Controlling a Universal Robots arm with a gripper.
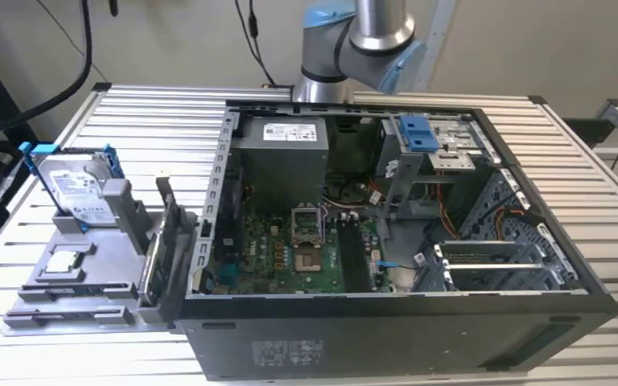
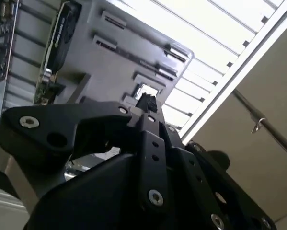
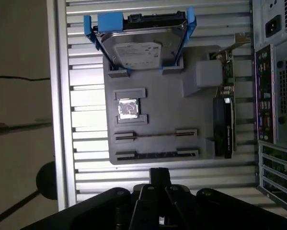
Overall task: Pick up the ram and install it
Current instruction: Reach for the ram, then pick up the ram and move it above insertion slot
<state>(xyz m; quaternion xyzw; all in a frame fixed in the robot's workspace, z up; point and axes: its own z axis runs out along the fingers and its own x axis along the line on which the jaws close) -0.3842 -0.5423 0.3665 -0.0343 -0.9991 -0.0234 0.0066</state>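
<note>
Ram [image 3: 155, 154] is hard to make out. A thin dark strip stands on edge in one of two long slots of a grey tray [image 1: 41, 318], and this may be it, though that cannot be told for sure. The neighbouring slot [image 3: 155, 136] shows a fainter line.

In the exterior view the tray lies on the slatted metal surface [image 1: 588, 161] on the exterior view's left, at 9 o'clock from an open computer case [image 1: 395, 338]. Within the tray, a hard drive in a blue frame [image 1: 73, 189] stands at the 12 o'clock end. A small square chip [image 1: 64, 261] sits near the middle and the two slots are at the 6 o'clock end. An upright green card [image 1: 170, 241] runs along the 3 o'clock edge, just beside the case wall. Inside the case the green motherboard [image 1: 287, 257] lies flat and exposed.

The arm [image 1: 379, 32] rises behind the case at 12 o'clock.

In both wrist views the tool [image 2: 145, 101] hangs well above the tray, apart from everything on it. In the first wrist view its tips [image 3: 158, 173] are nearest the slot end of the tray. Its fingers are pressed together, with nothing between them.
</note>
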